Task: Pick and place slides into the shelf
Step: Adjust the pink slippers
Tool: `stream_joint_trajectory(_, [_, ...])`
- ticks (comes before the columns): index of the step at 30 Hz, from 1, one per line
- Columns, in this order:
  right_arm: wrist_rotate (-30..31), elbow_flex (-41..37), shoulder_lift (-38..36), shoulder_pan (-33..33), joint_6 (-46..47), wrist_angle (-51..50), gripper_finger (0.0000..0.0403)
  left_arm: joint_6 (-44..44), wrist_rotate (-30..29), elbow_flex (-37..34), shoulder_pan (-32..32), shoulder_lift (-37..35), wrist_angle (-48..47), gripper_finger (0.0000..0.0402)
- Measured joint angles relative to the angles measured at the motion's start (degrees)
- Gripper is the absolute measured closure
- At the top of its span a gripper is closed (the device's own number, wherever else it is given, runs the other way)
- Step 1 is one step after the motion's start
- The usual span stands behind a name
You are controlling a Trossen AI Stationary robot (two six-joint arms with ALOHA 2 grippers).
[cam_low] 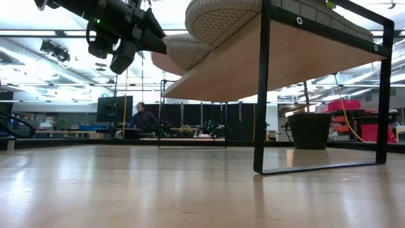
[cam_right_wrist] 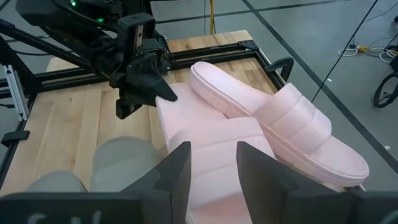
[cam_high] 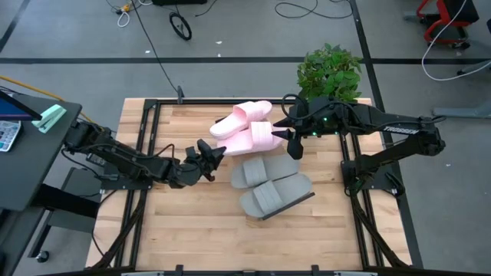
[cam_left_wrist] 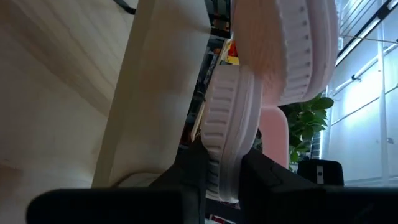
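I work in an open robotics lab: taped grey floor strewn with cables, equipment racks behind.

Two matte-black jointed arms with exposed black cables; the right arm shows small green indicator lights.

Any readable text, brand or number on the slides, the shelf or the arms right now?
None can be read in any view.
Pink slides: plain straps, no brand showing.
Grey slides: no marking visible.
Shelf: bare wood and black frame, no label.
Background room in the low view: any signs are too small to read.
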Motion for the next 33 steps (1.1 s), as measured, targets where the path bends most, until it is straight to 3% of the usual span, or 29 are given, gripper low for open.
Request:
stream_joint_trajectory(7, [0.00, 0.00, 0.00, 0.00, 0.00, 0.00, 0.0269, -4.18, 0.19, 0.43, -1.18, 1.35, -0.22, 0.0342])
stream_joint_trajectory(15, [-0.02, 0.00, 0.00, 0.00, 0.59, 0.00, 0.0269, -5.98, -0.29, 5.77, -0.98, 7.91, -0.38, 0.0344])
stream_joint_trajectory(28, [-1.53, 0.00, 0.00, 0.04, 0.58, -0.86, 0.0269, -5.83, -6.85, 6.49, -5.19, 8.15, -1.69, 0.0345])
stream_joint_trajectory(33, [-1.53, 0.00, 0.00, 0.04, 0.52, -0.87, 0.0269, -5.72, -7.43, 6.49, -4.00, 8.15, -4.87, 0.0345])
